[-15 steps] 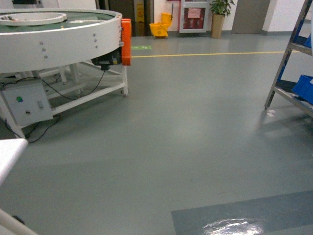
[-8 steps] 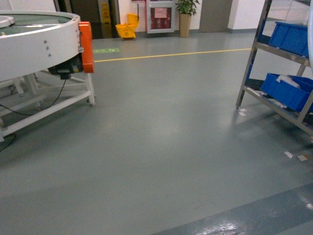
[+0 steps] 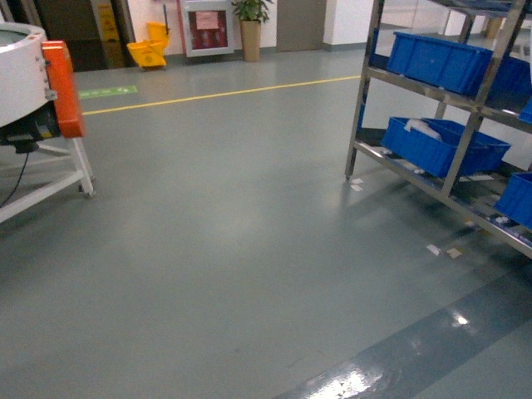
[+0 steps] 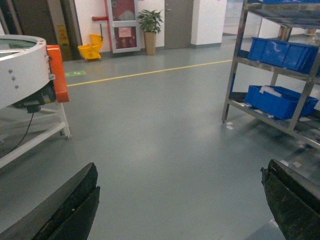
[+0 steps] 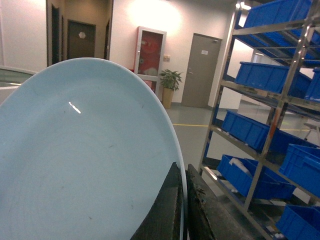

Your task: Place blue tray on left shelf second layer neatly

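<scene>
Blue tray (image 5: 85,160) held in the right claw (image 5: 182,210): pale sky-blue, round, shallow, glossy, with a small white glint near the upper left and a few faint dark specks on the face. Seen nearly face-on and filling the left of the right wrist view, its thin rim nipped between the two dark fingers (image 5: 165,212) at the lower right edge. Right claw closed down on that rim, fingers almost meeting. Not visible in the head view.

Left claw (image 4: 182,207) spread wide, nothing between the two black fingers (image 4: 70,210), only floor showing in the gap.

Grey floor (image 3: 233,241), smooth and slightly shiny, with a darker glossy band at the lower right catching light, a yellow line (image 3: 224,93) running across farther off, and small pale scraps lying by the rack's foot. Stainless-steel rack (image 3: 465,125) at the right, upright posts and flat rails, several tiers loaded with deep blue crates (image 3: 445,145); which tier counts as the second layer of the left shelf cannot be told. White round machine with an orange panel (image 3: 62,87) on a white frame at the left edge. Far wall with a yellow mop bucket (image 3: 148,50), a red cabinet (image 3: 206,25), a potted plant (image 3: 251,25) and a grey door.
</scene>
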Controlling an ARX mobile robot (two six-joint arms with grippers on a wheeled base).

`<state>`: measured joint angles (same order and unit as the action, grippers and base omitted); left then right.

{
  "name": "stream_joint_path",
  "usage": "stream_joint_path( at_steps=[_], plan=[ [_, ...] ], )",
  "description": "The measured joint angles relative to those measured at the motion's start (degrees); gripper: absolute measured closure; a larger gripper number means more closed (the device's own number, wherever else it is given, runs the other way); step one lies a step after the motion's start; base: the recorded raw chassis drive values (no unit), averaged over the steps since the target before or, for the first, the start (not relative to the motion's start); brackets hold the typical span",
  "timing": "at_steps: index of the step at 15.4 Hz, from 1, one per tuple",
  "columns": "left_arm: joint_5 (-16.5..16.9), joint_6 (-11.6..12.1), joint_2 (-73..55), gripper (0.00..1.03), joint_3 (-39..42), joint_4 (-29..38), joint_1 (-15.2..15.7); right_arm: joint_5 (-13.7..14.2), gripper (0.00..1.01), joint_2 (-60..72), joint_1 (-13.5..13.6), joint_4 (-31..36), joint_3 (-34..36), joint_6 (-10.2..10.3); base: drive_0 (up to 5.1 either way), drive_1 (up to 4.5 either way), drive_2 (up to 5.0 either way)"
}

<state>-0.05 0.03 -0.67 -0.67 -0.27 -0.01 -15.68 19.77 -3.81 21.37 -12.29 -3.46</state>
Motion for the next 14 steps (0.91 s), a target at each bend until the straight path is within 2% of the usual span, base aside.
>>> stream_joint_path(
  at_steps=[4, 14],
  plan=[
    [-0.02, 0.00, 0.00, 0.05, 0.00, -0.11, -0.11, 0.07, 0.99, -0.22, -0.07, 0.00, 0.00, 0.00, -2.0, 2.30, -6.4],
    [0.04, 0.00, 0.00, 0.05, 0.00, 0.02, -0.11, 0.04, 0.99, -0.02, -0.04, 0.11, 0.00, -0.02, 0.0, 4.11, -4.1]
  ],
)
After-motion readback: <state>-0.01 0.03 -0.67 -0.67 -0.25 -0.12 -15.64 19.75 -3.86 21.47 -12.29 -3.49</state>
